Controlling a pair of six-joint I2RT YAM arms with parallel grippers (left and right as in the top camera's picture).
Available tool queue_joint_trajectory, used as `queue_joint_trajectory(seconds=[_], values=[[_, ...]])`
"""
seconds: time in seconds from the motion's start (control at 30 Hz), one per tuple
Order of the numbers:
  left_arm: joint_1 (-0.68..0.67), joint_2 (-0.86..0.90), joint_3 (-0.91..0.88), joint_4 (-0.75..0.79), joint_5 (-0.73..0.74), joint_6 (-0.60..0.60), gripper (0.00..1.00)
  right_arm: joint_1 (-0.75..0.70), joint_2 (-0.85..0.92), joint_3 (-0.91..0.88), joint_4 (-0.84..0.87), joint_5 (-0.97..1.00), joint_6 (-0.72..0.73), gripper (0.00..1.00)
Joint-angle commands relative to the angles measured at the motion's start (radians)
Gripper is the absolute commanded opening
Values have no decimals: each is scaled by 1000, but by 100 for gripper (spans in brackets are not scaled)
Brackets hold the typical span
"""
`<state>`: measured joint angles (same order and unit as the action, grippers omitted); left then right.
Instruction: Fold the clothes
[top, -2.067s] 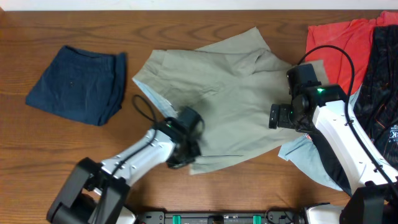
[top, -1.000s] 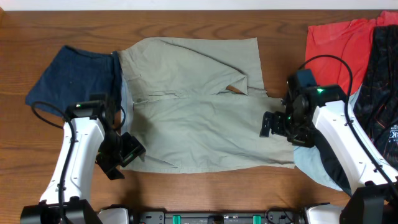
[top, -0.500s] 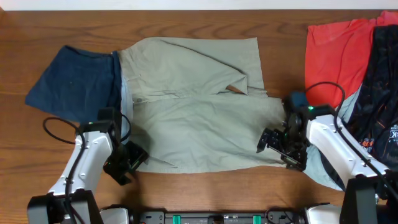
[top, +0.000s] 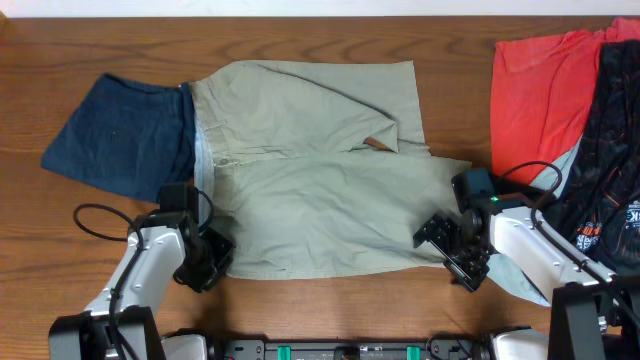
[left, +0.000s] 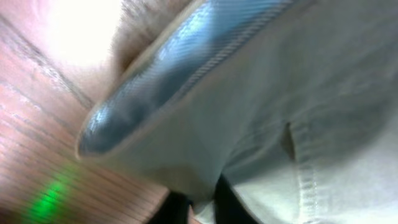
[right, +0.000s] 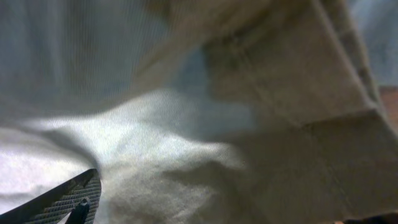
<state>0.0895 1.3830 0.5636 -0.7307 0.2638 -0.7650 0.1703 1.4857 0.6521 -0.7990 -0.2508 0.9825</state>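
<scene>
Navy garment (top: 115, 135) lies folded at far left of the table (top: 40, 230). Just beside it, mid-table, the khaki garment (top: 320, 190) is spread nearly flat, with one flap folded over near its top right and pale lining showing along its left edge.

Left gripper (top: 212, 262) sits at the near-left corner. Only the left wrist view shows the hem running down between its dark fingers (left: 177, 208), apparently pinched.

Right gripper (top: 452, 252) is at the near-right corner. Its wrist view is filled with cloth, with one finger (right: 65, 202) at the edge; whether it grips, I cannot tell.

Red shirt (top: 535, 90) lies far right.

Two seconds ago the khaki lay bunched; half a second ago the right gripper sat slightly farther from the near edge.
</scene>
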Motion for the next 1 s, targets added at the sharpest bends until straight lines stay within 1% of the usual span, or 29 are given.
queue_joint_trajectory(seconds=[0.0,0.03,0.07,0.13,0.17,0.2,0.23,0.27,0.43,0.6,0.77,0.97], values=[[-2,14,-30,-13,-14,-6,6,-2,10,-22,60,101,24,98],[-2,14,-29,-16,-13,5,6,-5,10,-22,61,113,24,96],[-2,14,-29,-16,-13,13,6,-10,10,-22,63,117,24,91],[-2,14,-22,-27,-13,38,6,-24,10,-22,65,120,24,78],[-2,14,-11,-41,-13,60,6,-35,10,-22,68,120,23,65],[-2,13,4,-59,-14,85,6,-47,10,-22,71,120,23,43],[-2,12,19,-74,-14,105,6,-56,10,-22,71,120,23,19],[-2,9,40,-95,-14,123,6,-69,10,-22,71,119,22,1],[-2,-32,116,-167,-14,146,6,-108,10,-16,77,66,-109,1],[-2,-132,187,-266,-13,190,6,-135,-15,34,49,44,-253,1],[-2,-264,282,-397,-13,242,6,-165,-95,169,-49,44,-364,1],[-2,-390,418,-540,-14,258,6,-197,-217,376,-192,68,-465,1]])
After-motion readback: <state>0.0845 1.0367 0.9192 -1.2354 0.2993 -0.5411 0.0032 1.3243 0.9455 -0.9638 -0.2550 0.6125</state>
